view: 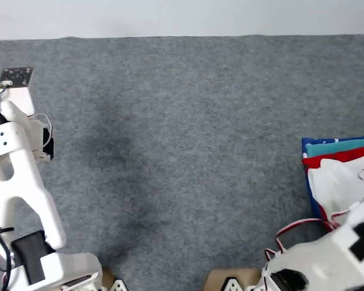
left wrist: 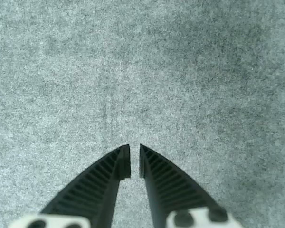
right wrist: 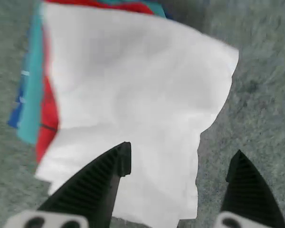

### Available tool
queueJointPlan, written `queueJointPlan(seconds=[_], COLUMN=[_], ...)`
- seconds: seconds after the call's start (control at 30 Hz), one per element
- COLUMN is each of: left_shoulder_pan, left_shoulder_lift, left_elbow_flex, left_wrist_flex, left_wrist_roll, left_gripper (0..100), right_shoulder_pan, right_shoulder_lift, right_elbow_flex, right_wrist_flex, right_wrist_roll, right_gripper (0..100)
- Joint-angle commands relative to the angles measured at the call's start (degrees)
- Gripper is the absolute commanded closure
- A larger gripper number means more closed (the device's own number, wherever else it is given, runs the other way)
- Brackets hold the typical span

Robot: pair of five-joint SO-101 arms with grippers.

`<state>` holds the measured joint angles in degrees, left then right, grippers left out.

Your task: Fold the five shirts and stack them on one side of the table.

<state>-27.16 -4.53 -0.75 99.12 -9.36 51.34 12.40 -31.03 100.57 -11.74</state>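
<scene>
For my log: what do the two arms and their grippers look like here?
Both arms are white plastic links. The left arm carries a black motor block near its base; the right arm has looped red and white cables and black patches. The left gripper and right gripper have black, ribbed fingers tapering to points, on white mounts.

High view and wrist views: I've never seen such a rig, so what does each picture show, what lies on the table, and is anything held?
Two white robot arms sit at a grey table. The high view looks down on both: left arm, right arm. Each wrist view looks along that arm's own black fingers. The left gripper is shut over bare table. The right gripper is open over a stack of shirts, a white shirt on top, red, teal and blue edges beneath. Nothing is held.
</scene>
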Motion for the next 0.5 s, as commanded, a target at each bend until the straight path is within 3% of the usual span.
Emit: queueJointPlan(seconds=[0.0,0.13,0.27,0.37,0.47], left_shoulder_pan=[0.2,0.1,0.1,0.1,0.1], left_shoulder_lift=[-2.8,-2.8,-2.8,-2.8,-2.8], left_elbow_flex=[-0.3,-0.3,-0.3,-0.3,-0.3], left_wrist_flex=[1.4,1.4,1.4,1.4,1.4], left_wrist_roll=[0.4,0.4,0.4,0.4,0.4], left_gripper=[96,96,96,96,96], right_shoulder_pan=[-1.5,-1.5,-3.0,-3.4,-3.6], right_shoulder_lift=[-8.0,-11.2,-12.6,-13.3,-13.1], right_elbow_flex=[-0.9,1.6,7.6,14.1,20.4], right_wrist_flex=[2.1,2.1,2.1,2.0,1.9], right_wrist_roll=[-0.5,-0.4,4.2,5.1,5.2], right_gripper=[67.9,77.3,99.5,96.1,99.2])
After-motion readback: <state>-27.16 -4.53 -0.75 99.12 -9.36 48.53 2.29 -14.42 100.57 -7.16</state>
